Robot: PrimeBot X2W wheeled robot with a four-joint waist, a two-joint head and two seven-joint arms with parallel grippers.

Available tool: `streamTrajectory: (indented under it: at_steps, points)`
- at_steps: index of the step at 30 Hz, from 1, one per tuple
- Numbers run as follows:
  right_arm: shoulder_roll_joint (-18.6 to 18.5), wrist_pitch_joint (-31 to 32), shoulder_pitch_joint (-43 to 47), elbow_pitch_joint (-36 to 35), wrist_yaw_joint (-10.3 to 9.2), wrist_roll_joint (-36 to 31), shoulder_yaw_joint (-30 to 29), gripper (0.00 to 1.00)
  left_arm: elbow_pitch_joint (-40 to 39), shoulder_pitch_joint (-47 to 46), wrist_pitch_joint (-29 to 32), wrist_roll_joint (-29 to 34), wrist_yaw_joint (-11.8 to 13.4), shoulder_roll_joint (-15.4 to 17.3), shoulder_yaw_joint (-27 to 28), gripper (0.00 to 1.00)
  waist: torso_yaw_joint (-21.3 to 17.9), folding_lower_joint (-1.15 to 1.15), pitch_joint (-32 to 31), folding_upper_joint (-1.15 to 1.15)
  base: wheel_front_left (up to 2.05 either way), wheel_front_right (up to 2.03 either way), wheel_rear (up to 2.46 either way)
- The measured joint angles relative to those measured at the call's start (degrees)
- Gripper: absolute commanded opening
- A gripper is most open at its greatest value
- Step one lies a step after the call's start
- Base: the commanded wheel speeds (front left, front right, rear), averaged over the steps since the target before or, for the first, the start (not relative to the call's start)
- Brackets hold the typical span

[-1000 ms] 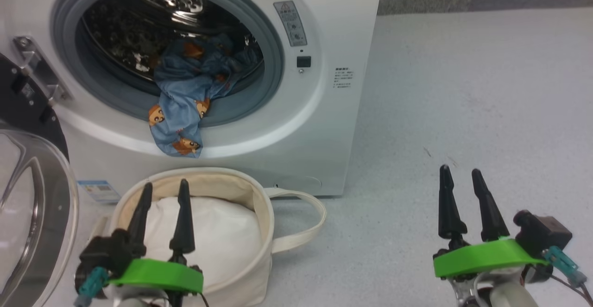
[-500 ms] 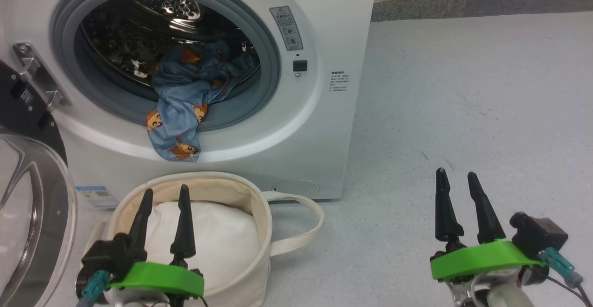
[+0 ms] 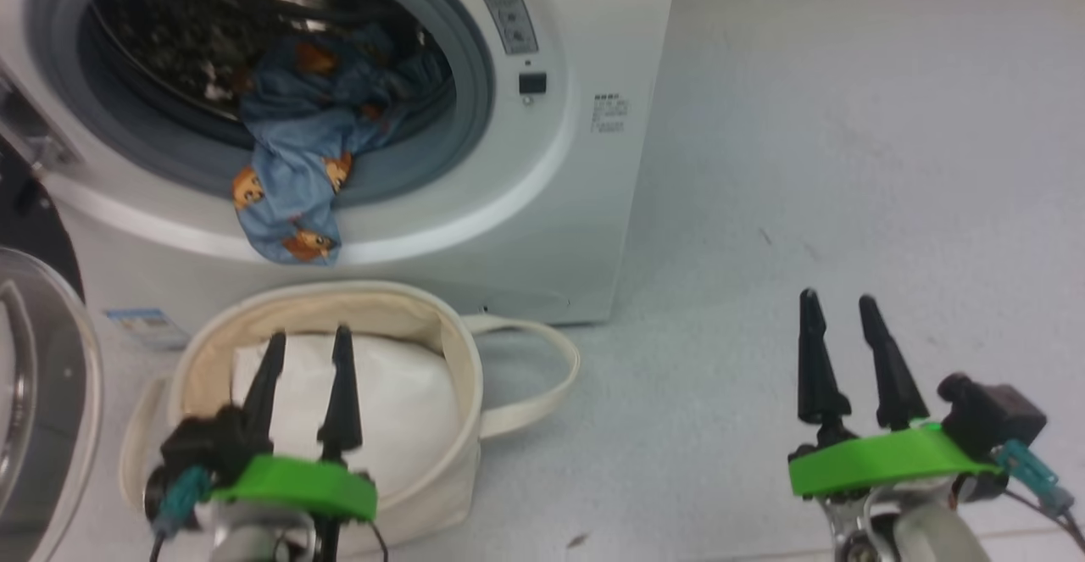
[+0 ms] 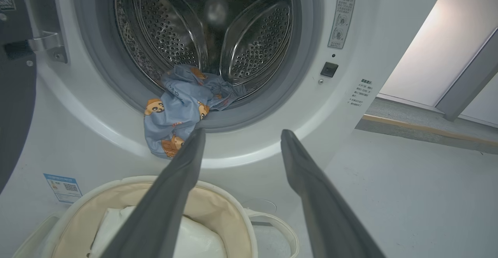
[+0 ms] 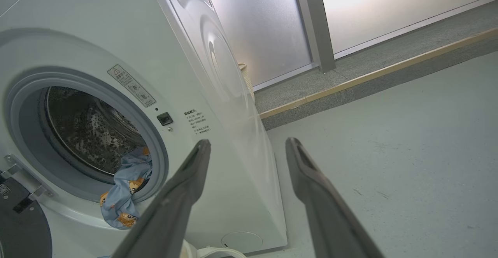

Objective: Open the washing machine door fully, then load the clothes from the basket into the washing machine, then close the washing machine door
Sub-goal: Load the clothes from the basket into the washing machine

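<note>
We see one blue bundle of clothes (image 3: 288,180) draped over the lower rim of the one washing machine (image 3: 576,206), long axis hanging downward, straight ahead of our left pincer (image 3: 310,335), the nearer one, spread and empty above the one basket (image 3: 462,350). Our right pincer (image 3: 837,297), likewise spread and empty, is well apart over the floor.
</note>
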Motion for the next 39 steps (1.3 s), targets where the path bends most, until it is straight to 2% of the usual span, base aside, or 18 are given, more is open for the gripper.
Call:
streamTrajectory:
  at_steps: [4, 9, 17, 22, 26, 31, 34, 39]
  points:
    - [-0.01, 0.00, -2.08, -0.71, 0.00, -0.01, -0.32, 1.00, 4.04, -6.77, 0.00, 2.54, -0.29, -0.03, 0.26, 1.00, -0.27, 0.01, 3.66, 0.00, 0.00, 0.00, 0.00]
    - [-0.01, 0.00, -4.85, -1.63, 0.00, 0.49, 0.32, 1.00, 15.01, -16.97, -0.01, 4.74, -1.10, 0.20, 1.72, 1.00, -0.67, 0.01, 8.88, 0.00, 0.00, 0.00, 0.00]
    - [-0.01, 0.00, -10.60, -2.93, 0.00, 1.08, 0.64, 1.00, 27.95, -36.72, -0.01, 7.28, -0.64, 3.12, 4.01, 1.00, -1.48, 0.02, 18.26, 0.00, 0.00, 0.00, 0.00]
    - [-0.01, 0.00, -13.49, -3.21, 0.00, 1.51, 0.96, 1.00, 35.93, -45.98, -0.01, 8.22, 0.49, 4.44, 4.50, 1.00, -2.18, 0.03, 22.99, 0.00, 0.00, 0.00, 0.00]
    - [-0.02, -0.01, -14.22, -3.15, 0.00, 2.03, 1.33, 1.00, 42.35, -50.19, 0.00, 10.73, 1.63, 5.76, 2.86, 1.00, -3.29, 0.01, 24.50, 0.00, 0.00, 0.00, 0.00]
    - [-0.02, 0.00, -14.23, -3.15, 0.00, 2.52, 1.56, 1.00, 48.87, -55.21, 0.00, 13.15, 4.72, 6.83, 0.87, 1.00, -4.28, 0.00, 25.14, 0.00, 0.00, 0.00, 0.00]
    - [-0.02, -0.01, -14.23, -3.15, 0.00, 2.97, 1.68, 1.00, 52.09, -57.96, 0.20, 14.25, 5.59, 7.57, 0.08, 1.00, -4.80, 0.00, 25.35, 0.00, 0.00, 0.00, 0.00]
    - [-0.02, -0.01, -14.61, -3.19, 0.00, 3.01, 1.70, 1.00, 54.83, -61.11, 1.65, 15.51, 8.21, 8.70, -1.29, 1.00, -5.26, 0.00, 26.38, 0.00, 0.00, 0.00, 0.00]
